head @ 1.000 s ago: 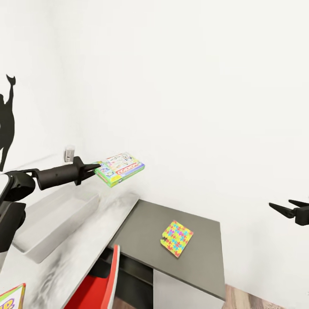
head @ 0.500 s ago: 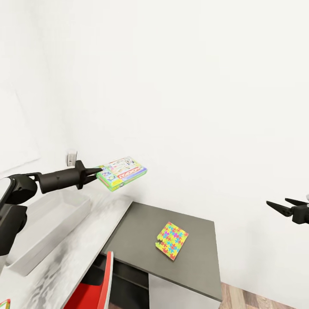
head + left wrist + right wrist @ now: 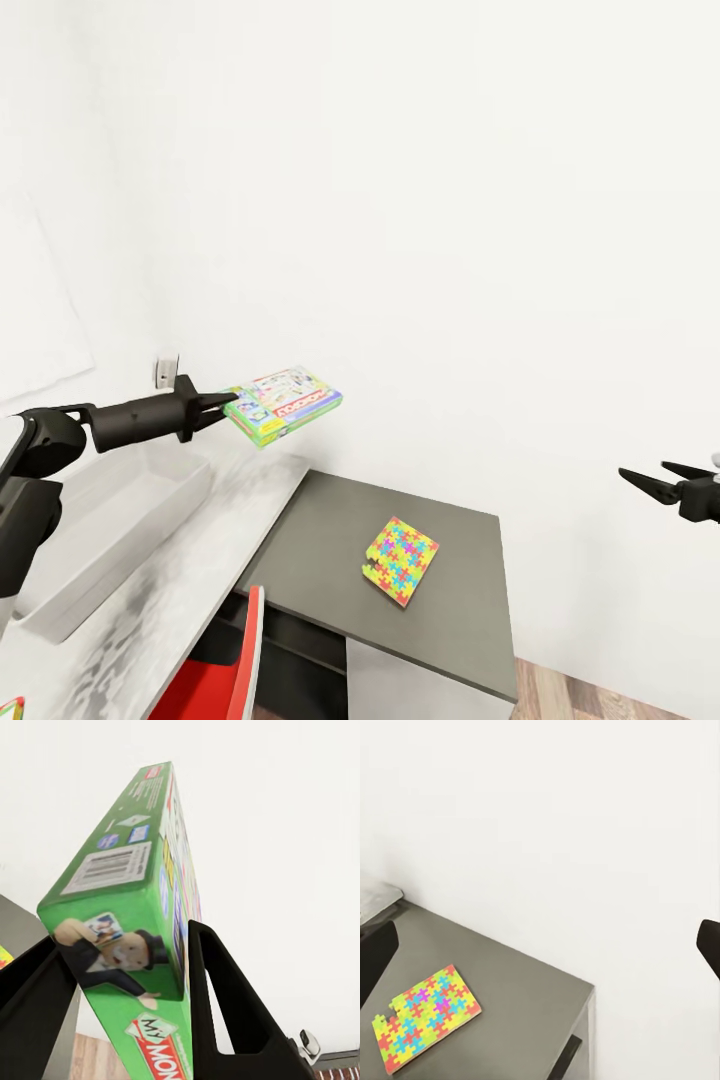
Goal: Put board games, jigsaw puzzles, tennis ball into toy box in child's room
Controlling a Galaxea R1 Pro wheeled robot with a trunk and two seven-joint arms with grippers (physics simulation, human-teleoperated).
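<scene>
My left gripper [image 3: 232, 405] is shut on one end of a green-edged board game [image 3: 287, 401] with a white top and a red band. It holds the box in the air beyond the far end of the toy box [image 3: 176, 497], a shallow light grey bin on the white table [image 3: 175, 590]. The left wrist view shows the game [image 3: 142, 907] clamped between both fingers [image 3: 225, 1005]. One jigsaw puzzle [image 3: 400, 560] lies flat on the table's dark grey corner top [image 3: 450, 610], as the right wrist view also shows [image 3: 424, 1016]. My right gripper [image 3: 650, 478] hangs open and empty off to the right.
A red chair [image 3: 215, 670] stands tucked against the table's front edge. A wall outlet [image 3: 165, 368] sits behind the bin. White walls close the corner behind the table. Wood floor [image 3: 600, 695] shows at the lower right.
The camera turned a little to the right, so the wall silhouette left the picture. The left gripper kept its hold on the board game. Over the last half second nothing visibly moved.
</scene>
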